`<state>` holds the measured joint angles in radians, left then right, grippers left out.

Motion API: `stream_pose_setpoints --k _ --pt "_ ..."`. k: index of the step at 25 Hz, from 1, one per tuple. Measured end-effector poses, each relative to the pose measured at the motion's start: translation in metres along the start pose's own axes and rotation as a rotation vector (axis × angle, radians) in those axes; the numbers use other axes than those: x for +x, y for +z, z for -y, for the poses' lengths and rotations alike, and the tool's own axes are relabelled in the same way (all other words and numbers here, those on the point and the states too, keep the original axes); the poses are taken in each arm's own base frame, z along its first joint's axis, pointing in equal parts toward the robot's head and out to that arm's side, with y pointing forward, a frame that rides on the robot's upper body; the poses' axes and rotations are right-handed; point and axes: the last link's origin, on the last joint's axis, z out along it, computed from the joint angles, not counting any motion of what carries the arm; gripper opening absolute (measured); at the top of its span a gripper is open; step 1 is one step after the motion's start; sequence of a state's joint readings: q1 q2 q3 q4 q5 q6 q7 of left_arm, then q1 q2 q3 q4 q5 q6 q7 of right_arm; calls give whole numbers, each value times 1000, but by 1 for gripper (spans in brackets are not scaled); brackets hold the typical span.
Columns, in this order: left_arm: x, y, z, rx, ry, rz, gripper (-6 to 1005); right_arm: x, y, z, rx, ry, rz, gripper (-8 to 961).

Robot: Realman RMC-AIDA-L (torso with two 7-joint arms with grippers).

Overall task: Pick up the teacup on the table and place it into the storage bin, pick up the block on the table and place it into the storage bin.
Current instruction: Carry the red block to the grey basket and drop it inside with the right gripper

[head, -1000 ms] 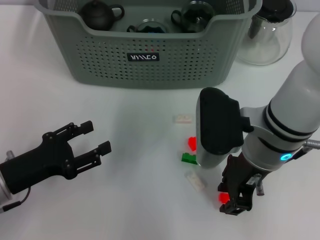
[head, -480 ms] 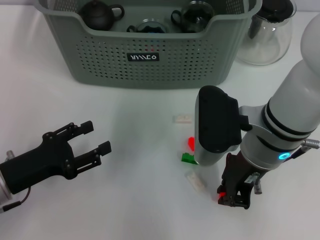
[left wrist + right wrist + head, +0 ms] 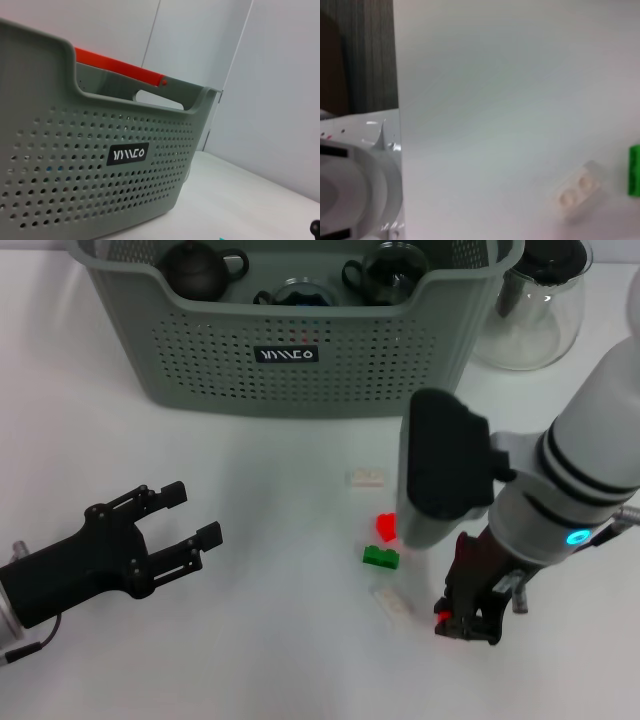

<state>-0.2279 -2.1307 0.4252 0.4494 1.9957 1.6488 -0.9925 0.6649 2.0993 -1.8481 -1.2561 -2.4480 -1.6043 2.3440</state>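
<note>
A white table carries the work, with the storage bin at its far side. The right gripper points down near the table's front edge, its fingers drawn narrow around a small red block that shows as a red glint at one fingertip. Just beside it, toward the left arm, lies a clear block; a little farther toward the bin sit a green block and another red block, then a pale block. The bin is well beyond these, holding a dark teapot and glass cups. A glass pitcher stands beside the bin.

The left gripper rests wide open, far off to the side, idle.

The step appears to be lifting the pinched block. To do it well, the grip should be kept firm, the lift straight up to clear the loose blocks nearby, then a carry high over the bin's front wall before release.
</note>
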Motion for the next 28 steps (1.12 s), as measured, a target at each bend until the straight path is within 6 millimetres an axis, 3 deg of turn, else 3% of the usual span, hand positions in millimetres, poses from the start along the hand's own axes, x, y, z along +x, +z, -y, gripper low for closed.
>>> stream_pose_setpoints --k 4,7,20,23,26,27,28 --pt "0 0 0 0 0 0 761 2 -16 5 21 17 49 161" --pt "0 0 0 1 0 0 761 5 -40 18 60 52 148 161" --pt "1 1 2 5 4 1 761 21 -166 75 199 296 1014 162" --pt "2 1 2 3 5 1 761 12 -180 88 286 313 1079 161" --pt "1 2 2 1 5 0 761 -10 -183 105 339 326 1051 160" --pt "1 2 2 1 5 1 761 -27 -181 121 367 353 987 160" --pt "1 2 1 1 4 1 761 -27 -181 121 367 353 987 160"
